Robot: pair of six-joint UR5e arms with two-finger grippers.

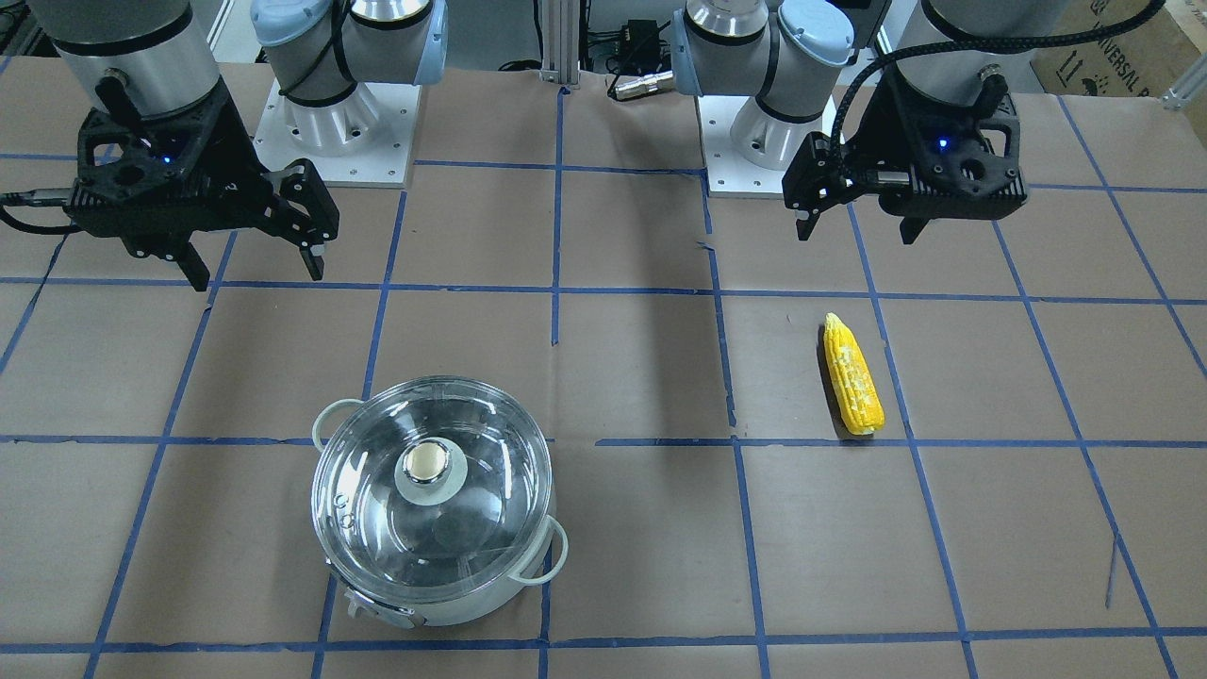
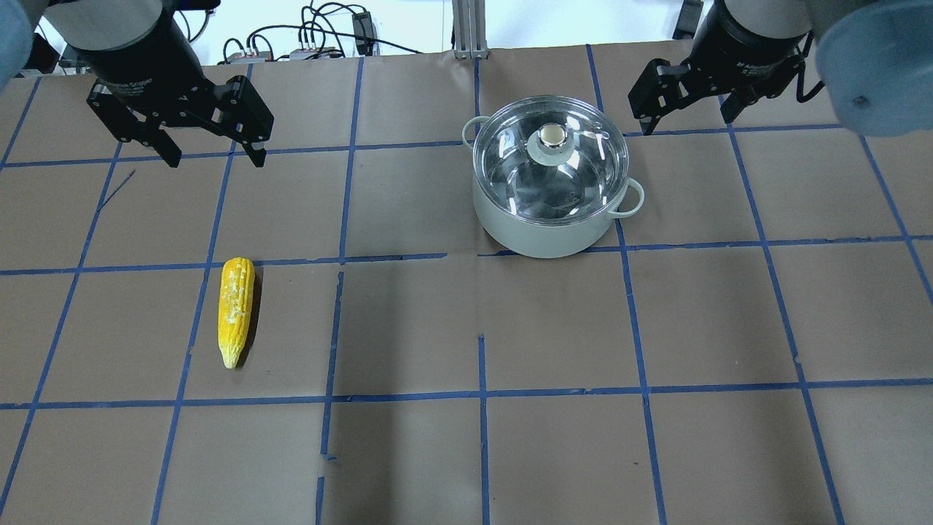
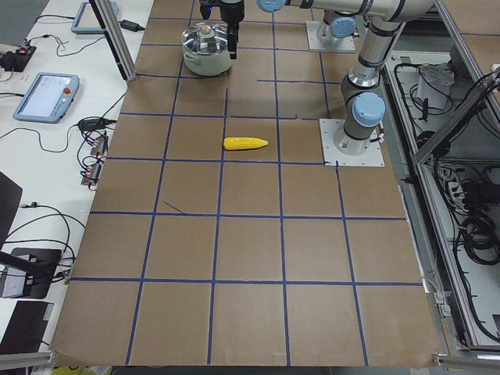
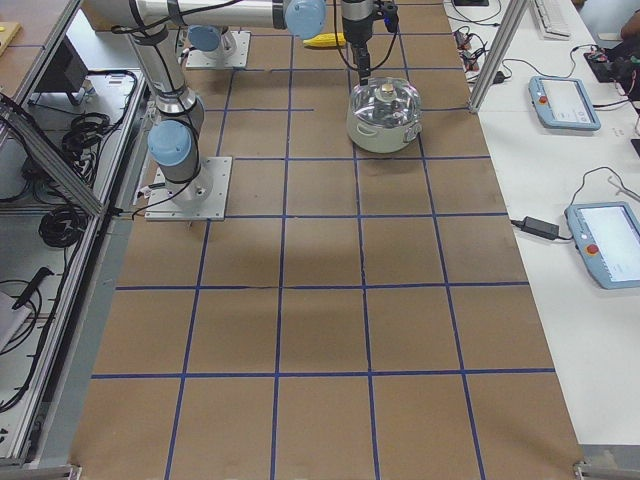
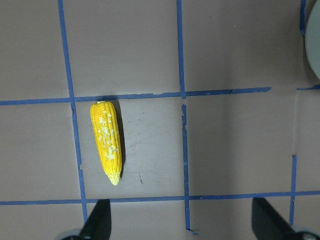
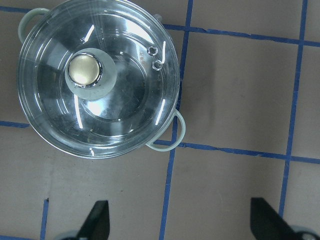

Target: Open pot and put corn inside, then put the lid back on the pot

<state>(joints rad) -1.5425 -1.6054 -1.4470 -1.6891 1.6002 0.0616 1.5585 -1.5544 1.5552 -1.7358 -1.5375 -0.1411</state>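
Nothing was done yet. The pot (image 2: 539,233) sat shut, the lid (image 2: 550,157) on top. The left gripper (image 2: 215,157) and right gripper (image 2: 686,122) hung above, jaws wide, holding nothing. The corn (image 2: 235,310) lay far from the pot.

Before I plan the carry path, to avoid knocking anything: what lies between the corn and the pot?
Nothing. In the overhead view the stretch between the corn and the pot is only brown paper crossed by blue tape lines.
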